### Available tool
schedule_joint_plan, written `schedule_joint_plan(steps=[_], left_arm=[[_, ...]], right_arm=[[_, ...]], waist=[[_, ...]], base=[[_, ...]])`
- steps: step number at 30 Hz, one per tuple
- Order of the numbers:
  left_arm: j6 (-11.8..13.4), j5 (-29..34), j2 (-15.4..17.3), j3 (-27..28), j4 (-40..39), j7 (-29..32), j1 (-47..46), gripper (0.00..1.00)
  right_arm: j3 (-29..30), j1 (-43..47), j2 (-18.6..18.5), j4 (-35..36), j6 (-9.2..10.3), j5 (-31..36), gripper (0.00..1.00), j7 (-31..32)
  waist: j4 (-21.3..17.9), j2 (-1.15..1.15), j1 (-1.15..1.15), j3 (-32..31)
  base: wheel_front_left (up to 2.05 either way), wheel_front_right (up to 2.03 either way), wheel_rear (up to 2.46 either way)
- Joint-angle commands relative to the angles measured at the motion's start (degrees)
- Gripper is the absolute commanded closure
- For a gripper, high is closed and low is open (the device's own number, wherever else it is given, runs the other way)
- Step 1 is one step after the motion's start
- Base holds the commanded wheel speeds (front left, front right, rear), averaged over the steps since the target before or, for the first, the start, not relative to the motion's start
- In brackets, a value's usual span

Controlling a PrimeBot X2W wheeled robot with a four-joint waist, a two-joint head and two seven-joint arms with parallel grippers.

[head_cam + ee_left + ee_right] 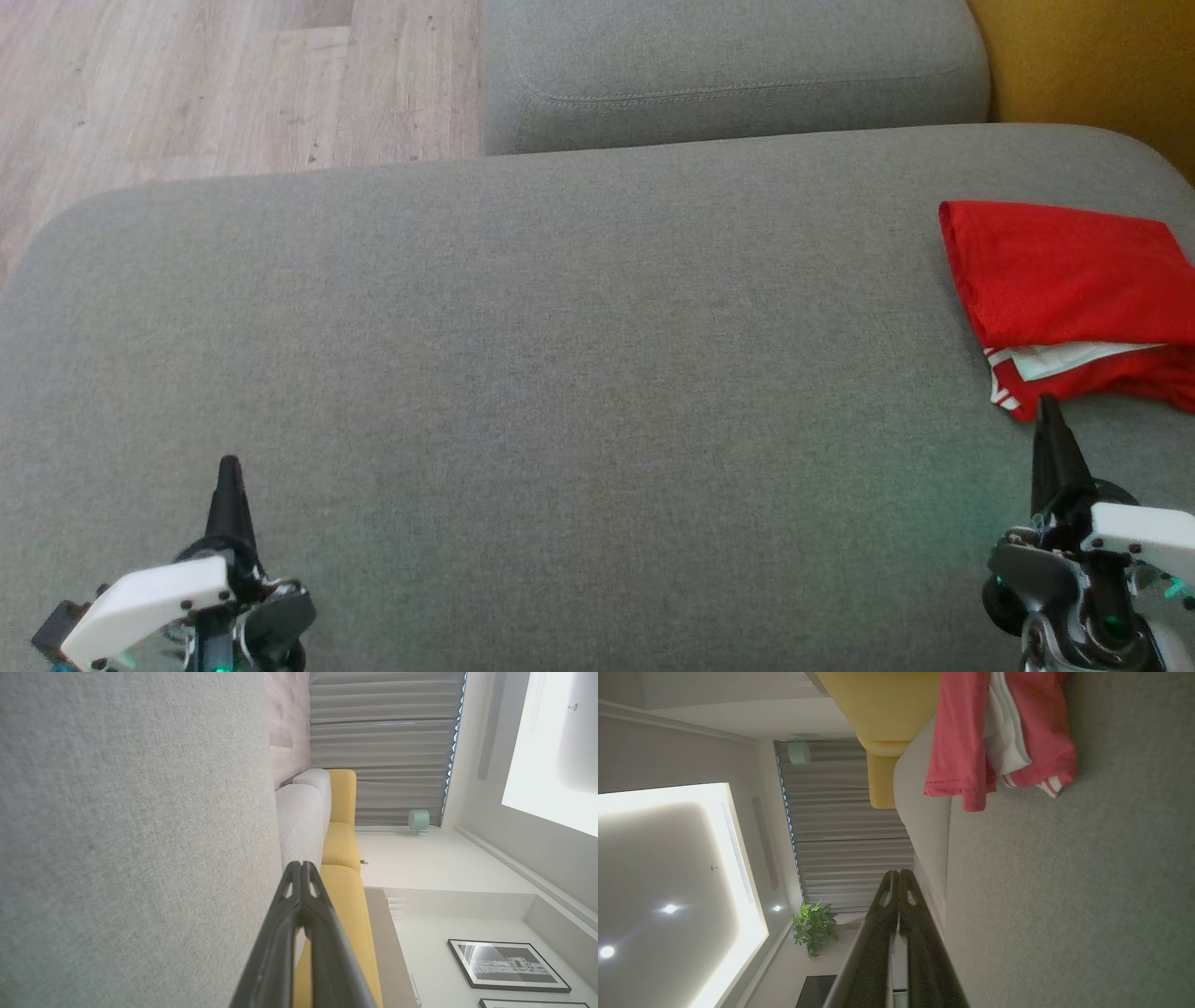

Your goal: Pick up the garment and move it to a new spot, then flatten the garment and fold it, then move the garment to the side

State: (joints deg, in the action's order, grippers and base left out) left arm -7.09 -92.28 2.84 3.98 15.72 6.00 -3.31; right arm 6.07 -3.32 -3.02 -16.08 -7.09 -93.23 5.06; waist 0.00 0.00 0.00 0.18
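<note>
Red shirt [1064, 280] folded at right of grey cushion [560, 373]; left gripper [229, 464] and right gripper [1047, 405] pressed together, empty.

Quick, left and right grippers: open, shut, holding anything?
Left gripper: shut, holding nothing.
Right gripper: shut, holding nothing; the red garment lies free ahead of it.

1 red garment [1064, 280]; 2 grey cushions [560, 373]; 2 grippers: left gripper [229, 464], right gripper [1047, 403]; 1 plant [813, 926]
</note>
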Motion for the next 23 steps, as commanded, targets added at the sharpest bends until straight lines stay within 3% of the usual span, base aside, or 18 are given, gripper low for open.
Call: schedule_joint_plan(steps=[1,23], left_arm=[[-0.4,-0.1,0.3,2.3,-1.7,0.3,-2.9,1.00],[-0.4,0.0,0.2,2.4,-1.7,0.3,-2.9,1.00]], right_arm=[[-0.9,-2.7,-0.9,2.1,-0.40,-0.1,1.00,0.3],[-0.6,-2.8,-0.6,2.1,-0.40,0.2,1.00,0.6]], waist=[[0.0,0.00,0.00,0.0],[0.0,0.00,0.00,0.0]], base=[[0.00,0.00,0.00],[0.00,0.00,0.00]])
